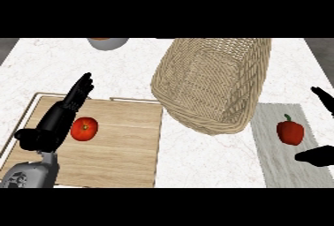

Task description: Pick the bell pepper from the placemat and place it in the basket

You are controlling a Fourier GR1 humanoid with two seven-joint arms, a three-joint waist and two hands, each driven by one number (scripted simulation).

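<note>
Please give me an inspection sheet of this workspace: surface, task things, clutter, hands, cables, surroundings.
Surface: white marbled counter.
Task things: red bell pepper lies on grey placemat; wicker basket beside the placemat, nothing seen inside.
Clutter: tomato on wooden tray; grey bowl at far edge, partly cut off.
Hands: left hand open, over the tray, next to the tomato; right hand at the right edge, open on both sides of the pepper, not touching it.
Cables: nothing seen.
Surroundings: dark floor at the top corners.

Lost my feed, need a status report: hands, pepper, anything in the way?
Left hand open over cutting board. Right hand open beside bell pepper, not gripping. Pepper on placemat. Basket adjacent, path unobstructed.
</note>
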